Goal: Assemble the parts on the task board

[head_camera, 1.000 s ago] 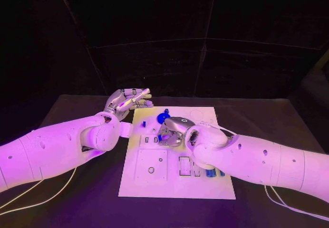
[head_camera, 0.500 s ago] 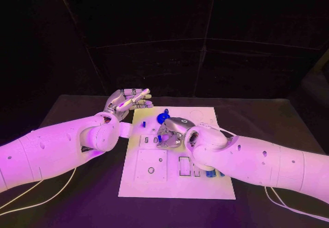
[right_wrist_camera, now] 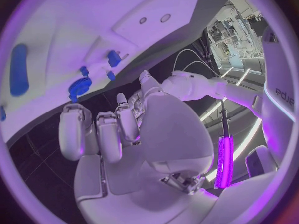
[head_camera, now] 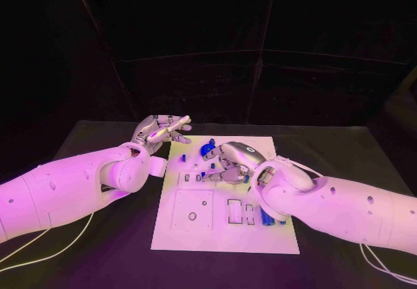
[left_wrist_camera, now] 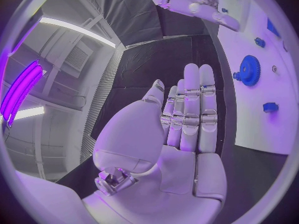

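Black table (head_camera: 104, 241): carried the task board in its middle, with both white arms reaching in over it.
Task board (head_camera: 222, 232): white plate, lying flat and lengthwise away from the robot; its rectangular slots sat in the near half.
Right hand (head_camera: 233, 161): hung over the board's far half, fingers curled inward; nothing could be made out in them, and the right wrist view (right_wrist_camera: 118, 134) likewise showed curled fingers with no part between them. Against the picture of a second before, this hand had lifted and shifted a little toward the right and the far end.
Left hand (head_camera: 161, 129): stood off the board's far left corner, fingers straight, side by side, and holding nothing; the left wrist view (left_wrist_camera: 187, 119) showed the same flat, extended fingers. It sat much where it did a second earlier.
Blue gear (head_camera: 206, 149): lay on the far part of the board, just beside the right hand's fingers, apart from the left hand; it also appeared on the white plate beyond the left fingertips (left_wrist_camera: 249, 69).
Small blue parts (head_camera: 267, 218): stood at the board's right edge by the slots, partly behind the right forearm.
Small blue peg (head_camera: 182, 157): stood on the board's left side, near the left wrist.
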{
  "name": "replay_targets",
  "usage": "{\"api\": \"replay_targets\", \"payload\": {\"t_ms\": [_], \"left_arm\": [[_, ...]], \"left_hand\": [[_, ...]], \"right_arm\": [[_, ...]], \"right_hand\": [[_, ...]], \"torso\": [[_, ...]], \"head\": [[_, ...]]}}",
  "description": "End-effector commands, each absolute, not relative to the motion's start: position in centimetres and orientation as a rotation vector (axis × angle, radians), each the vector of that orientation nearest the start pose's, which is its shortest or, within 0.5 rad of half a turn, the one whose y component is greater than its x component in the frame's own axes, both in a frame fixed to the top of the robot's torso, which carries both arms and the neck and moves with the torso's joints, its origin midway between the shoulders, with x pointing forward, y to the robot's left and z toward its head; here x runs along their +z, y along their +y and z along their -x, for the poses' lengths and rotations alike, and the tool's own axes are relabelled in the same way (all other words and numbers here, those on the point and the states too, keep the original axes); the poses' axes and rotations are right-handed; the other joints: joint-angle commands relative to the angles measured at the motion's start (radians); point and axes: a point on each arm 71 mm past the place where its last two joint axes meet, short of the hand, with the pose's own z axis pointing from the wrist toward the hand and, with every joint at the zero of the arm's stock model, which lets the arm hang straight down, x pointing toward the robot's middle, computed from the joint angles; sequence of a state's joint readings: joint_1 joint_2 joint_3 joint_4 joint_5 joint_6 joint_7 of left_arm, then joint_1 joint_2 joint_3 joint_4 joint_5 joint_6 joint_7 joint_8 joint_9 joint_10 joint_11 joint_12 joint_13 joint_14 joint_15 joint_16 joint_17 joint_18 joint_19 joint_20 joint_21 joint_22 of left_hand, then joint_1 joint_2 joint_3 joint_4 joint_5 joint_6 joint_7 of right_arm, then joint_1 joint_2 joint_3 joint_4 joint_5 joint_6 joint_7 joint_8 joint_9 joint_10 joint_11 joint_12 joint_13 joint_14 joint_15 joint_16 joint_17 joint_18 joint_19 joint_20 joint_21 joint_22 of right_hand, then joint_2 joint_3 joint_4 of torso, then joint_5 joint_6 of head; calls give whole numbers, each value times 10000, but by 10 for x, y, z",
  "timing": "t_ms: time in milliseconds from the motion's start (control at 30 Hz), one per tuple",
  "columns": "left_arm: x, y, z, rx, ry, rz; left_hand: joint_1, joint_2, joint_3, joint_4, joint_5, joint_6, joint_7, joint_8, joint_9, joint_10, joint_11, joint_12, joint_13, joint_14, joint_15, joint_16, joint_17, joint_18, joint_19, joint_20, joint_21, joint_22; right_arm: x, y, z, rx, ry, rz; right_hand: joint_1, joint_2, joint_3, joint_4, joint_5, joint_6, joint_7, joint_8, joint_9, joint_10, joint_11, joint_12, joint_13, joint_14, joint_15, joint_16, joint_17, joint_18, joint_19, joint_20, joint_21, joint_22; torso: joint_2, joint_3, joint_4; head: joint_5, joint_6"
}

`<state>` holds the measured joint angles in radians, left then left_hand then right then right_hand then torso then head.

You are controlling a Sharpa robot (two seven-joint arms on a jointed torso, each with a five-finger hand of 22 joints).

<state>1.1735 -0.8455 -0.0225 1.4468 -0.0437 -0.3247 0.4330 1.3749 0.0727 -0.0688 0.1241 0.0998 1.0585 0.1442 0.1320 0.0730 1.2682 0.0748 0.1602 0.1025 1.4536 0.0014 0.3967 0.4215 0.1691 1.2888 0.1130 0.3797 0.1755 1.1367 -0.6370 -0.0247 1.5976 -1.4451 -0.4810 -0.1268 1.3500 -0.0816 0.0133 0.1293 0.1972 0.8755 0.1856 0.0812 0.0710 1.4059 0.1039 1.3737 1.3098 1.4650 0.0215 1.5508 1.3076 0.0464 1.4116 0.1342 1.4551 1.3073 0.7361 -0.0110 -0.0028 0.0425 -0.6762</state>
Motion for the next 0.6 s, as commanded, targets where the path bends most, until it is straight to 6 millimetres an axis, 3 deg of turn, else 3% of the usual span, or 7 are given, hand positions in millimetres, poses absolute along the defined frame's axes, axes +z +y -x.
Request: {"api": "replay_targets", "payload": {"t_ms": [33,100,200,233,300,467,600], "left_arm": [[-192,234,-499,-13808,15422,9812],[-193,235,-499,-13286,16169,9421],[-192,234,-498,-12168,17829,8512],[-192,234,-498,-11800,18294,8220],[-192,232,-498,-10874,19366,7498],[-190,227,-501,-8260,21188,5666],[-187,221,-505,-6518,22032,4577]], "left_hand": [[-115,-136,-52,126,1,293,-224,65,92,590,-184,400,395,482,-300,3856,3523,104,594,-389,969,595],[-107,-190,-74,115,-8,390,-264,137,147,1031,-374,814,670,680,-343,5893,5512,89,638,-420,1260,795],[-377,-177,-168,326,-6,653,-466,483,422,1173,-599,1965,1624,806,-464,9060,8627,-268,1156,-614,4240,4014],[-406,-403,-287,337,20,525,-618,704,666,882,-853,3087,2613,806,-549,10006,9542,-426,1194,-678,5472,5240],[-702,-239,-342,617,6,487,-508,978,909,558,-780,3998,3415,901,-582,10758,10373,-585,1173,-674,6557,6537],[-1457,-191,-897,1529,-32,234,-717,2078,1892,559,-866,8471,7921,1171,-672,11741,11493,-889,1500,-744,8945,9465],[-1716,15,-1232,1663,-35,-187,-839,3042,2871,536,-883,9829,9314,1171,-744,11741,11493,-1057,1740,-795,9843,10674]], "right_arm": [[-159,-94,-449,11464,14563,547],[-150,-107,-456,11537,14684,93],[-133,-134,-468,11347,14812,-629],[-130,-141,-471,11254,14821,-790],[-124,-156,-477,11014,14843,-1117],[-119,-185,-490,10426,14907,-1799],[-118,-197,-495,10050,15035,-2140]], "right_hand": [[255,67,-46,-58,235,170,-33,74,13,-105,-71,-83,587,887,20,-95,1932,119,-214,4,-155,104],[306,107,-62,-82,292,183,-42,78,8,-172,-82,-159,511,847,9,-166,1778,158,-338,-9,-251,-68],[323,149,-106,-88,320,221,-58,97,8,-245,-97,-243,425,804,-7,-244,1615,200,-471,-24,-359,-255],[319,165,-129,-85,329,248,-67,112,11,-245,-105,-244,421,796,-15,-260,1586,204,-486,-31,-376,-278],[318,176,-144,-83,337,267,-73,123,12,-246,-111,-247,416,793,-20,-267,1576,206,-490,-35,-382,-285],[238,189,-281,-35,360,322,-98,158,12,-235,-135,-248,402,776,-45,-311,1501,215,-518,-60,-422,-336],[178,194,-384,7,374,340,-110,171,8,-220,-146,-239,401,766,-58,-337,1456,220,-532,-74,-445,-366]], "torso": [[-72,7,-20],[-119,20,-38],[-221,42,-55],[-259,50,-57],[-297,58,-64],[-428,107,-64],[-502,155,-67]], "head": [[24,1],[41,9],[75,-32],[74,-59],[90,-78],[157,-134],[167,-199]]}}
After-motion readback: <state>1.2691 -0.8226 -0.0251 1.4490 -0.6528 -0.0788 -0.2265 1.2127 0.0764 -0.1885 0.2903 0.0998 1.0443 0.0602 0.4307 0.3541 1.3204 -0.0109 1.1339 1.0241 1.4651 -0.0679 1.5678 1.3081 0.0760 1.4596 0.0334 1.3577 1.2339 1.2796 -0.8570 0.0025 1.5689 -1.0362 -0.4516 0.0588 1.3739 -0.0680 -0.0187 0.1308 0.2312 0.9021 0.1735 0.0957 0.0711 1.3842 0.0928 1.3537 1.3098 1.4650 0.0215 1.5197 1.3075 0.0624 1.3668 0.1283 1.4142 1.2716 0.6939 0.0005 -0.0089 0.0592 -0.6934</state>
